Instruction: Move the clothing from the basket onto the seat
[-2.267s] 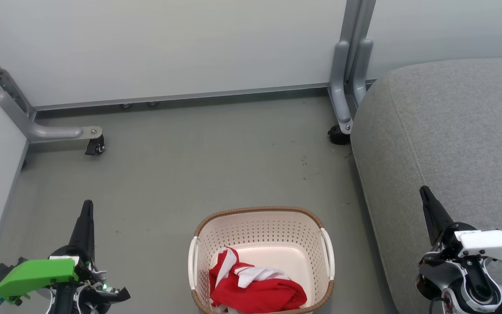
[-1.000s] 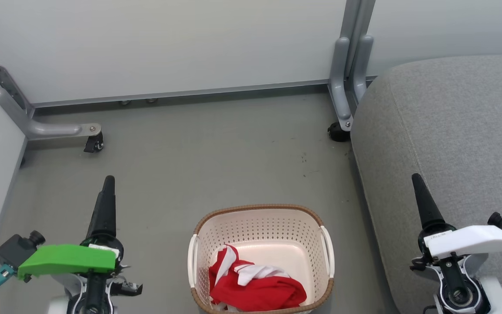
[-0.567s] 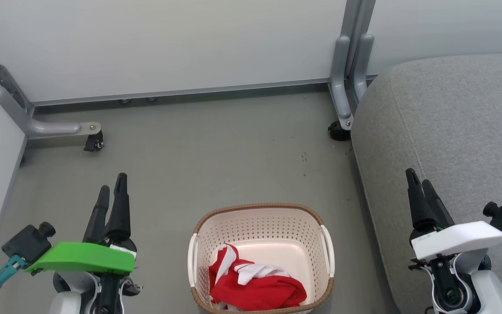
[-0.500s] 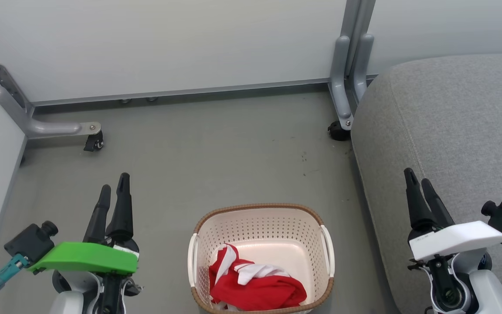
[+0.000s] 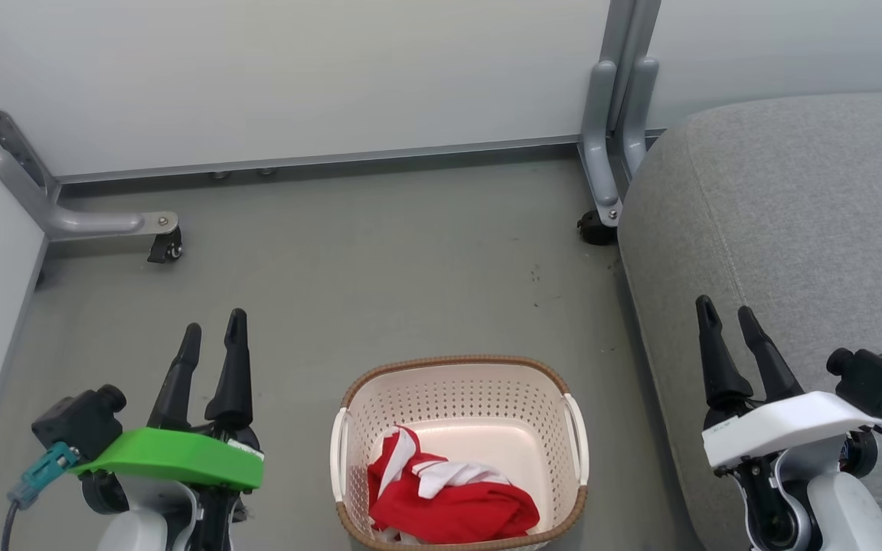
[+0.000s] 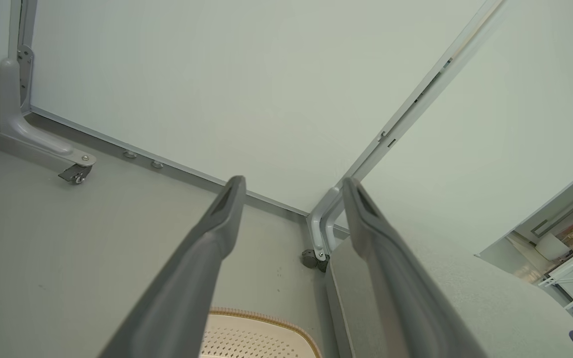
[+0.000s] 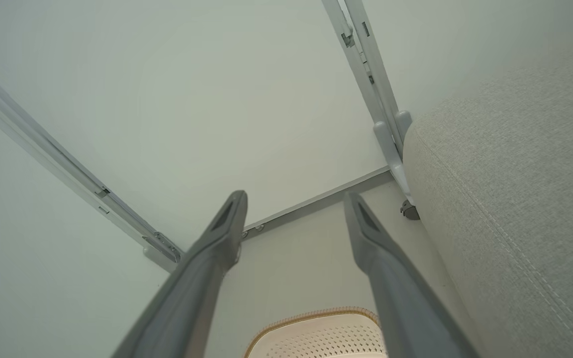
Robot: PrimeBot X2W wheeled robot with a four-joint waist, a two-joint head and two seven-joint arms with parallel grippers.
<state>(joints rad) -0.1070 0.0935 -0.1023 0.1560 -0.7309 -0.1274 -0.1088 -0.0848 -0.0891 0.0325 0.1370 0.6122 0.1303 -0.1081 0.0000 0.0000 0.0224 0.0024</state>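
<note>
The clothing (image 5: pixel 449 509) is seen heaped in the basket (image 5: pixel 456 363), between and behind the fingers (image 5: pixel 233 367); left gripper (image 5: pixel 215 327) and right gripper (image 5: pixel 724 312) are held forward, fingers spread, empty.

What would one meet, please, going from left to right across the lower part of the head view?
The left gripper under its green cover, cream perforated plastic basket with brown woven-look rim, right gripper under its white cover.

Left claw (image 5: pixel 215 330) raised, fingers parted, holding nothing, right claw (image 5: pixel 726 314) likewise raised, fingers parted, unladen
</note>
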